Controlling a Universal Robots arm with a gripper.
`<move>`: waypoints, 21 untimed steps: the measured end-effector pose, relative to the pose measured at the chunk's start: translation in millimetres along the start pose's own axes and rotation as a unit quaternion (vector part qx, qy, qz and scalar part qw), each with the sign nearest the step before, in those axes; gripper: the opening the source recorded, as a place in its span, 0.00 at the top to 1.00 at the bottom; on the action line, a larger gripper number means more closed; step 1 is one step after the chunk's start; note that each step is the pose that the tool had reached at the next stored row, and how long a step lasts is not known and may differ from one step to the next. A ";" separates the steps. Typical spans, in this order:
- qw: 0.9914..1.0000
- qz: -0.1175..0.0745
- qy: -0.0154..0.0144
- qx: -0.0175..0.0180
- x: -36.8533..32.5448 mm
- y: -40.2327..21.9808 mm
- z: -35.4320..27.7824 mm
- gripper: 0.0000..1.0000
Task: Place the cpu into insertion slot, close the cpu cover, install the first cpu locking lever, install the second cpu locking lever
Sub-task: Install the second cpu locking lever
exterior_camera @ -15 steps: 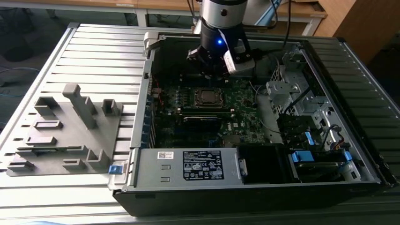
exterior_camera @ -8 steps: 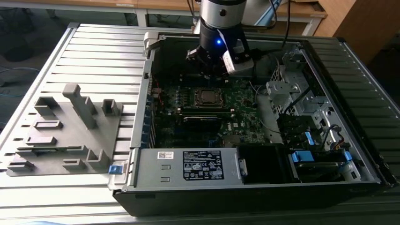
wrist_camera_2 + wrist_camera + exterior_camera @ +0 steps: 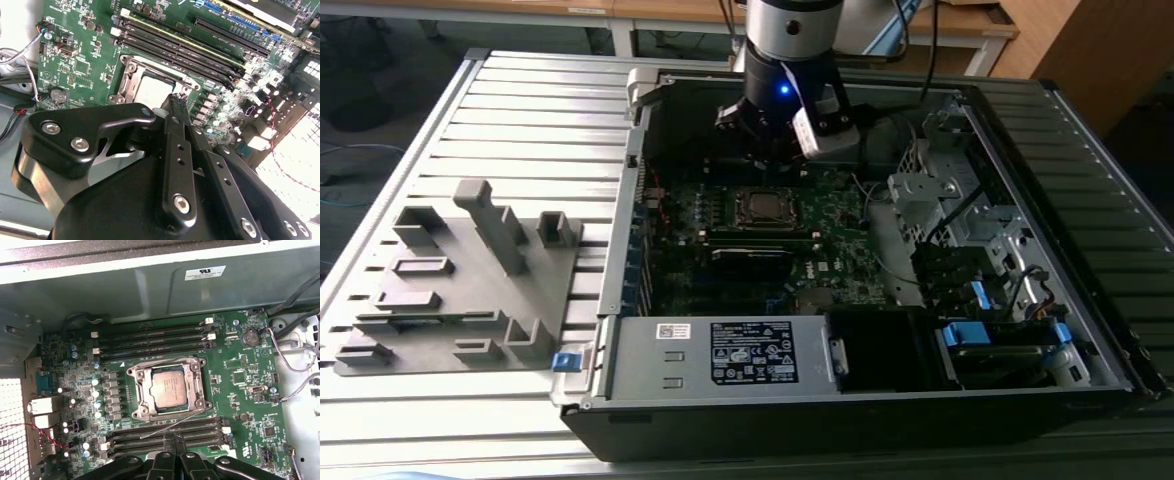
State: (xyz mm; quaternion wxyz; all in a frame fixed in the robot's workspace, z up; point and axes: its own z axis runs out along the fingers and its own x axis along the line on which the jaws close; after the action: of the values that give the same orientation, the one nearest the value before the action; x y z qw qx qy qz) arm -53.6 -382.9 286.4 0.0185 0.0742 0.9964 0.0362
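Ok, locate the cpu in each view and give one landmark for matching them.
Exterior view: cpu mid-motherboard, just below the gripper.
First wrist view: cpu inside the cpu cover.
Second wrist view: cpu beyond the gripper.
Shared landmark: the memory slots beside the socket.

Silver cpu (image 3: 171, 390) seated in insertion slot (image 3: 140, 390), cpu cover (image 3: 196, 385) closed.

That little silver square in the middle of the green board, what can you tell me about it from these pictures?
That is the cpu, a small flat square chip with a dull silver-grey metal top bearing faint print. It lies flat in its slot, framed by the cover, a thin silver metal plate with a large square cut-out that appears closed down around it. A thin wire lever runs slanting along one side. Memory slots lie on two sides. The claw is above the board, not touching the chip.
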 end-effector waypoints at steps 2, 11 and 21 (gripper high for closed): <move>1.000 0.000 0.000 0.000 0.5 -0.1 0.0 0.89; 1.000 0.000 0.000 0.000 3.1 -0.5 0.2 0.89; 1.000 0.000 0.000 0.000 5.8 -0.9 0.5 0.89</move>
State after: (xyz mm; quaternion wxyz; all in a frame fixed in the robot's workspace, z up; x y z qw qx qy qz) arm -59.5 -382.9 285.7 0.0186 0.0742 0.9964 0.0362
